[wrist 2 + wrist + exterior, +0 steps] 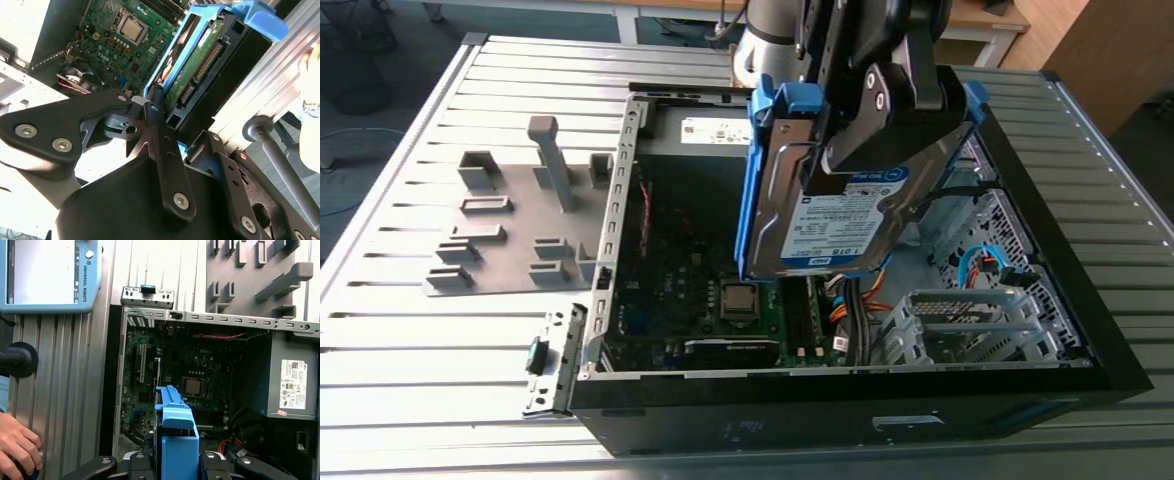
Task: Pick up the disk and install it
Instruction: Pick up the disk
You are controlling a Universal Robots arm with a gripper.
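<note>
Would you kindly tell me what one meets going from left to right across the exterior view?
Grey fixture plate → motherboard → disk, held up over the open case → perforated case wall.

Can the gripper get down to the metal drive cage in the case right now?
Probably yes: the case is open and the drive cage lies uncovered; the gripper holds the disk over the open case.
</note>
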